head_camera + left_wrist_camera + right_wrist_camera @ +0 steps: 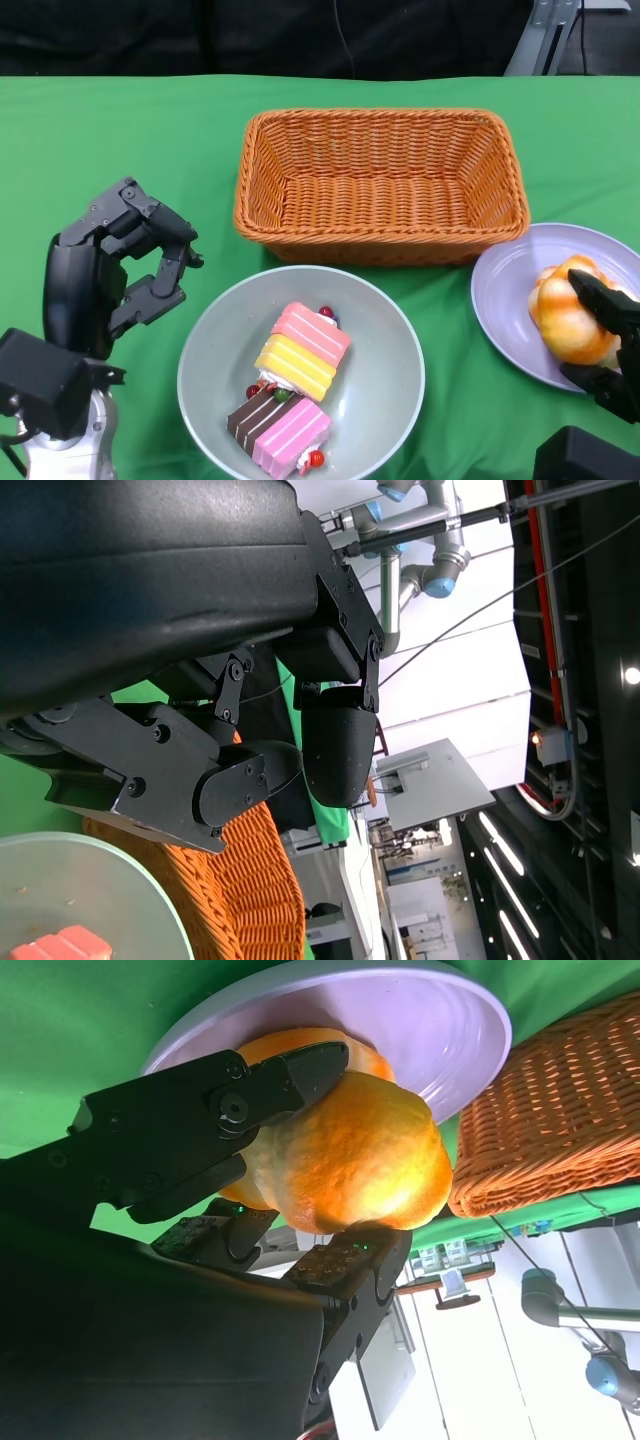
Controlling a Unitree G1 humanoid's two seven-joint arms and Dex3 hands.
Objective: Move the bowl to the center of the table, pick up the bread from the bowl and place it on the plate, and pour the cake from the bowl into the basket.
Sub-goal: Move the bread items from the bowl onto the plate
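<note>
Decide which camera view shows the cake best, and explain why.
The head view: all the cake slices lie in plain sight in the bowl. The left wrist view catches only a red corner of cake at the picture's edge. The right wrist view shows none.

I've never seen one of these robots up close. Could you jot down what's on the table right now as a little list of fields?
surface: green table
basket: orange wicker, nothing visible inside
bowl: grey-green, nearest the robot, holds cake pieces
plate: lilac, right of the bowl
bread: orange bun on the plate
right hand: open around the bread
left hand: holds nothing, left of the bowl
</note>
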